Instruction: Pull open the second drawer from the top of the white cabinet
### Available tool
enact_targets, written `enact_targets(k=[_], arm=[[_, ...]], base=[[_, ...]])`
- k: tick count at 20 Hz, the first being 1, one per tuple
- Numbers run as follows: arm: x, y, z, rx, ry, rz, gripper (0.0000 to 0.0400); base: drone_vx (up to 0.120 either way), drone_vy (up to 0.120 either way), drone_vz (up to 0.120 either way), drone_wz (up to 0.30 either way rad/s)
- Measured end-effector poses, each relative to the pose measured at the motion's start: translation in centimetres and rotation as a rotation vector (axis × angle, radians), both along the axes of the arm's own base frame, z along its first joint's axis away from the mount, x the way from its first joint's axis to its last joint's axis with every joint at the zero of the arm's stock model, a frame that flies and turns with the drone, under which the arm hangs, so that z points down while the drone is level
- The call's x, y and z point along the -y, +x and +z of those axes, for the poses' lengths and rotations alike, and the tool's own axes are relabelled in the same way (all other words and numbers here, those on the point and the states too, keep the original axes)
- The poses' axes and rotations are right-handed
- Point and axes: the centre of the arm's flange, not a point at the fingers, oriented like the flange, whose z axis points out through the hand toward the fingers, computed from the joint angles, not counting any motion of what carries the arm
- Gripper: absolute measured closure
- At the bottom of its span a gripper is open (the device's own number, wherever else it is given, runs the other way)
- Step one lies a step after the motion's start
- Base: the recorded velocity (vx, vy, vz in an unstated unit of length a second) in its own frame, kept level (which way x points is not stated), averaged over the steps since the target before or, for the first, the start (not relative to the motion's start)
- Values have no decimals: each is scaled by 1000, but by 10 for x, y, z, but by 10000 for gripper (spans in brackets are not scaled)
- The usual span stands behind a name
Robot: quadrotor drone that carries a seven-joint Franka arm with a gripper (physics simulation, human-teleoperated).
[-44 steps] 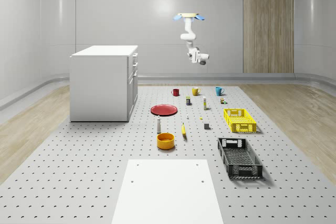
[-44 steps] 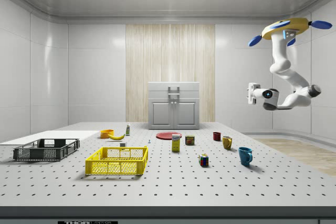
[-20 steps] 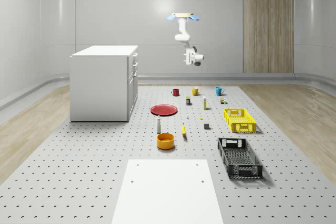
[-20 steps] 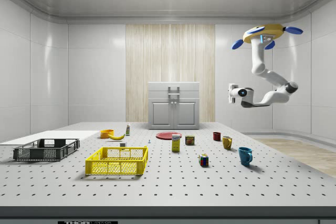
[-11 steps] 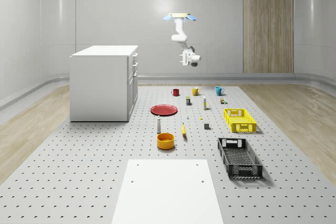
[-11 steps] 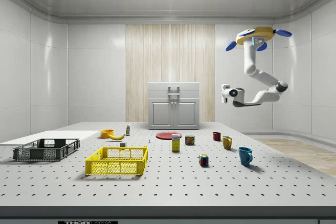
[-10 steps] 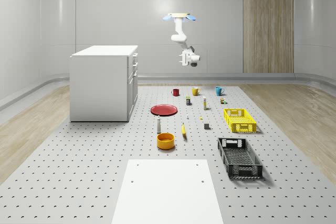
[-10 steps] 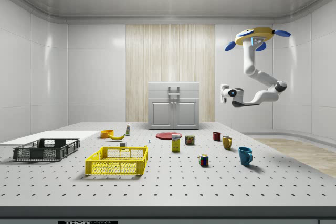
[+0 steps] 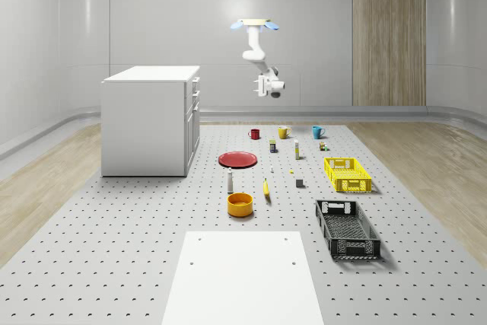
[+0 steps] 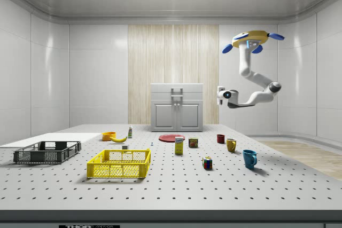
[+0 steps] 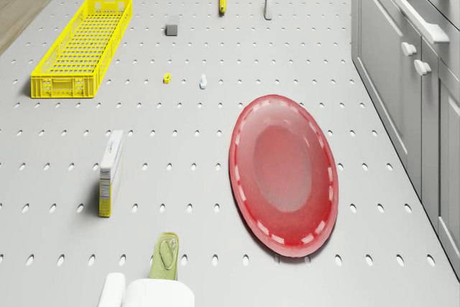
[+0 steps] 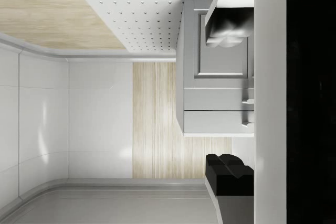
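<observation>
In the upper middle of the whole-scene view, my drone point(image 9: 255, 24) hovers high over the surface point(image 9: 114, 264), near the red plate point(image 9: 238, 159). My tool point(image 9: 266, 87) is spread wide and faces the white cabinet point(image 9: 144, 127) at centre left, well apart. Its second drawer point(image 10: 177, 97) should slide stiffly and straight, so I'd grip the bar handle point(image 11: 419, 16) midway.

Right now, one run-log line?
drone: hovering beyond red plate | gripper: open, facing white cabinet, apart | drawers: shut
</observation>
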Motion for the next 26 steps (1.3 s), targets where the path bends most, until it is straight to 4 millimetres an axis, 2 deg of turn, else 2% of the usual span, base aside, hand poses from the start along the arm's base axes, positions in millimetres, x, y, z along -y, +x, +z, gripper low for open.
enact_targets(k=[26], arm=[[0, 0, 0, 0, 0, 0, 100]], base=[[120, -120, 0, 0]])
